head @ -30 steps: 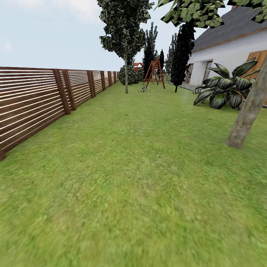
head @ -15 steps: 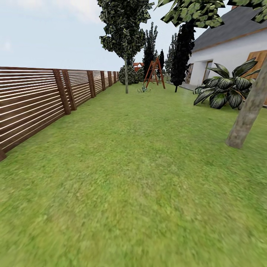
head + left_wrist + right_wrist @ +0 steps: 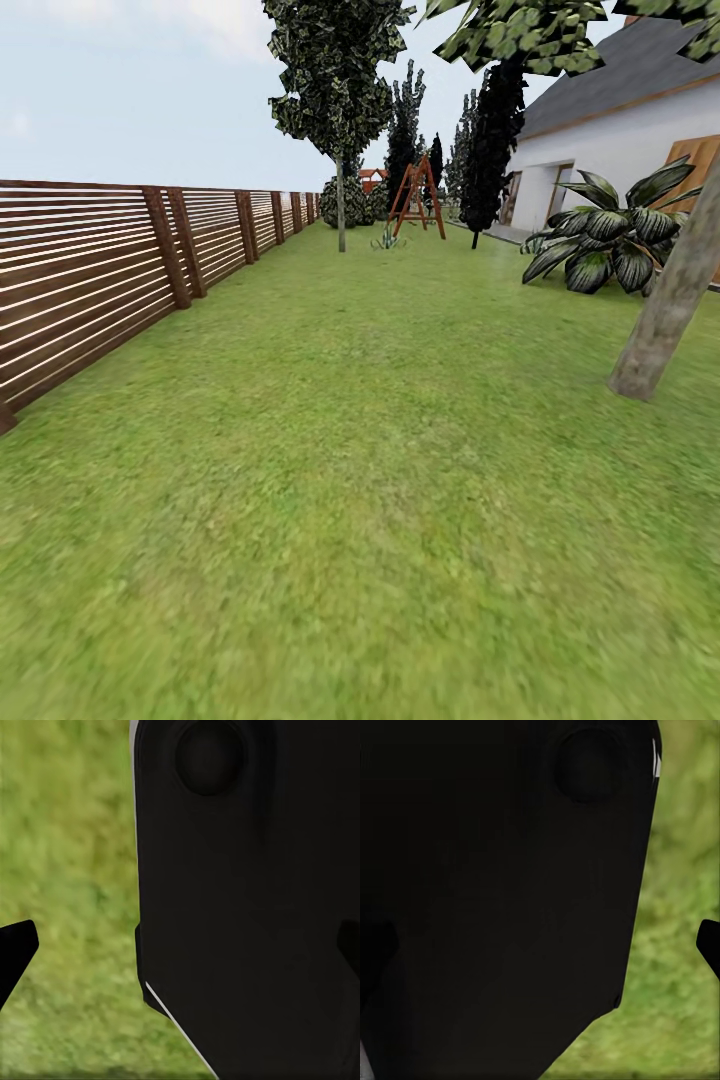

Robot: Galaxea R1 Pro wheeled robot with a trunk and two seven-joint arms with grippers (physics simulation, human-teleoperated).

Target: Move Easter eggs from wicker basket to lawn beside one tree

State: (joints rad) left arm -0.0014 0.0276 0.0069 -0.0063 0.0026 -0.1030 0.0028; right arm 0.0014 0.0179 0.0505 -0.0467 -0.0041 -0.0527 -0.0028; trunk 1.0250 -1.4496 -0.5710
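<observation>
1. The lawn (image 3: 360,480) is stretching wide and flat through the head view, bright green grass running from the near foreground far into the garden.
2. A brown slatted wooden fence (image 3: 100,270) is running along the left side of the grass and shrinking into the distance.
3. A white house (image 3: 620,130) with a grey roof is standing at the far right.
4. A tree (image 3: 665,305) with a thick, mottled grey-brown trunk is leaning up out of the grass at the right edge, its crown cut off by the frame.
5. A broad-leaved dark plant (image 3: 605,240) is sitting just behind that trunk, near the house wall.
6. A thin-stemmed tree with a dark crown (image 3: 335,80) is rising far down the lawn, with a reddish swing frame (image 3: 418,195) near it.
7. In the left wrist view, a dark finger (image 3: 15,952) of the left tool is showing over blurred grass beside a large black body; I cannot tell how wide the tool is standing.
8. In the right wrist view, a dark finger (image 3: 709,945) of the right tool is showing likewise; its spread cannot be told either.
</observation>
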